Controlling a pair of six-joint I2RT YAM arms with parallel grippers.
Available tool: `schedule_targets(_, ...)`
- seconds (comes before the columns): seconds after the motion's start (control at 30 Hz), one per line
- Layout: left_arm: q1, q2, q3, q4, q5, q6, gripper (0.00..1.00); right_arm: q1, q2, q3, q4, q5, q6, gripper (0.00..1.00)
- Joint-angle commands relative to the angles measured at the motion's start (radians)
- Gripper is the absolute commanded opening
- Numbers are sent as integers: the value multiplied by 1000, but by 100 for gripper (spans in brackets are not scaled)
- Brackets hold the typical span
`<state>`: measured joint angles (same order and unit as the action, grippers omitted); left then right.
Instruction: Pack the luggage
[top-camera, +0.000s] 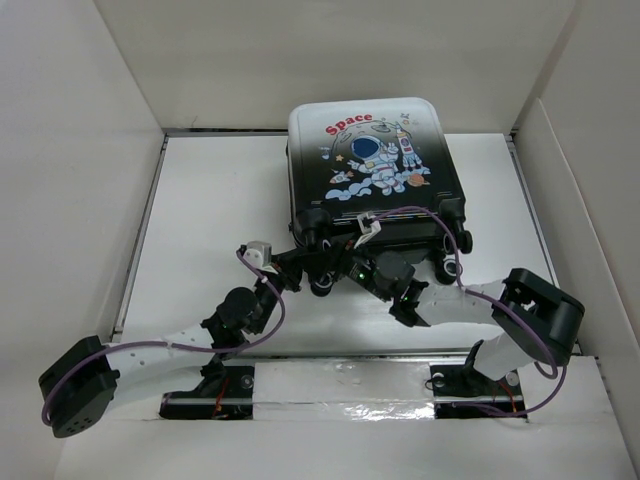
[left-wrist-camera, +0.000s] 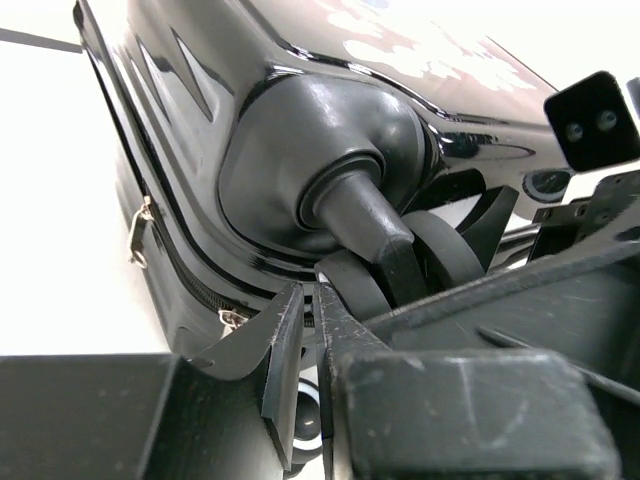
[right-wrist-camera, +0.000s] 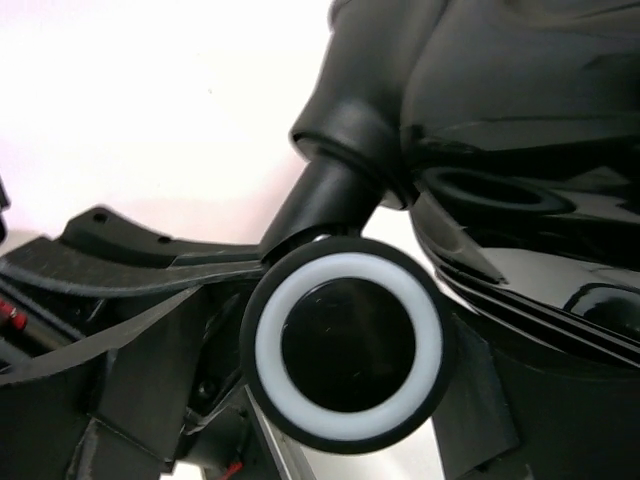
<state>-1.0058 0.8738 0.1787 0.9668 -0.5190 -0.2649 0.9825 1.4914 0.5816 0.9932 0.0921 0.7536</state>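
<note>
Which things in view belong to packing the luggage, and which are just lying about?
Job in hand:
- luggage, print side up
- left gripper and right gripper, both at its wheels

Just surroundings:
- table
- white walls

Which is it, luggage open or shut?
Shut: the luggage lies flat, print up, both shells together; the zip seam shows no gap.

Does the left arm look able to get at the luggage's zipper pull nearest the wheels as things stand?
Probably yes: the left end effector sits beside that zipper pull on the luggage, nothing between them, though a wheel crowds its other side.
</note>
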Motion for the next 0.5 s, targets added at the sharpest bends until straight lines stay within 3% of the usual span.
schedule_targets(0.0, -20, -35, 16, 113, 103, -30, 7, -21, 18, 63, 169, 147, 56, 83)
schedule_targets(0.1, -20, -35, 19, 107, 103, -25, 7, -21, 29, 60, 191, 178, 87, 75)
schedule_targets(0.13, -20, -39, 21, 101, 97, -20, 7, -21, 35, 57, 208, 182, 92, 64)
schedule_targets(0.2, -20, -44, 19, 89, 93, -17, 7, -21, 36, 49, 246, 184, 92, 56)
schedule_targets(0.23, -20, -48, 19, 79, 83, -13, 7, -21, 35, 40, 251, 190, 92, 42)
schedule_targets(0.47, -20, -76, 19, -91, -87, -63, 6, -11, -16, 18, 216, 201, 35, 19)
